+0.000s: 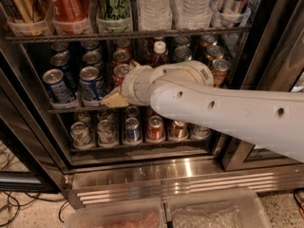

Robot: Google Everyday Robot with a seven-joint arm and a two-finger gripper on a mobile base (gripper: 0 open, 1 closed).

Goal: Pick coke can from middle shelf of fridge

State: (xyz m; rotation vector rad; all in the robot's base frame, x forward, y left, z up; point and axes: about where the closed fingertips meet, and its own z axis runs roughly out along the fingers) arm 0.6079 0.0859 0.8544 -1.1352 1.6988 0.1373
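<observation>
The fridge stands open in front of me, with a dark frame and a shiny steel base. The middle shelf holds rows of short cans. A column of red coke cans runs back from the front, and the silver lid and red side of the front coke can show just left of my white wrist. My gripper is at the shelf's front edge, right at the lower part of that can. My wrist and arm hide the can's body and the cans to its right.
Blue cans stand left of the coke column. A white-capped bottle and copper cans are to the right. Tall cans and water bottles fill the rack above. Short cans line the lower shelf. Clear bins sit on the floor.
</observation>
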